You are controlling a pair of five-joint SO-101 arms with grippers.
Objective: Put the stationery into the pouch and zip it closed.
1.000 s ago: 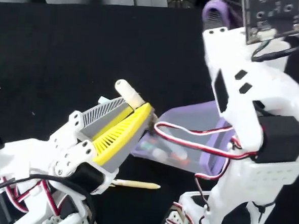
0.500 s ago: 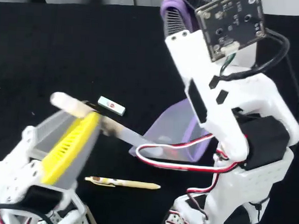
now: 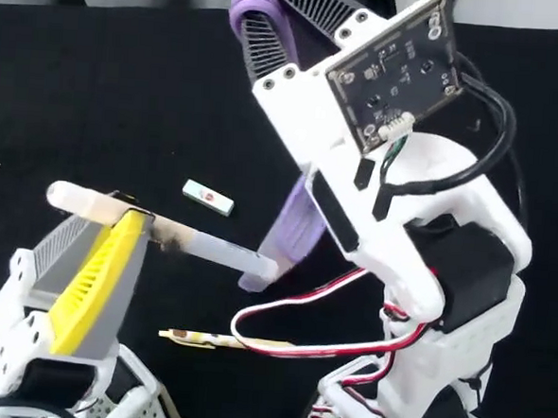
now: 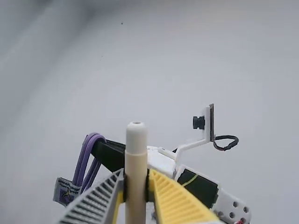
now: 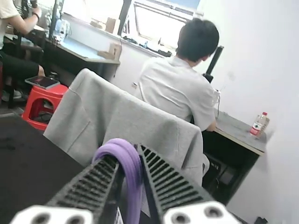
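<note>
black table [image 3: 78, 83]: one eraser [image 3: 209, 197], one pen [image 3: 228, 340]

Pouch [image 3: 292, 231] mostly behind right arm [image 3: 431, 166]

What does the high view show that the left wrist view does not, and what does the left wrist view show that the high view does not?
The high view has the black table, with a small eraser and a pen lying on it. The left wrist view has a pale plain background behind everything. Both have the left gripper shut on a cream marker, and beyond it the purple pouch hanging from the right gripper.
</note>
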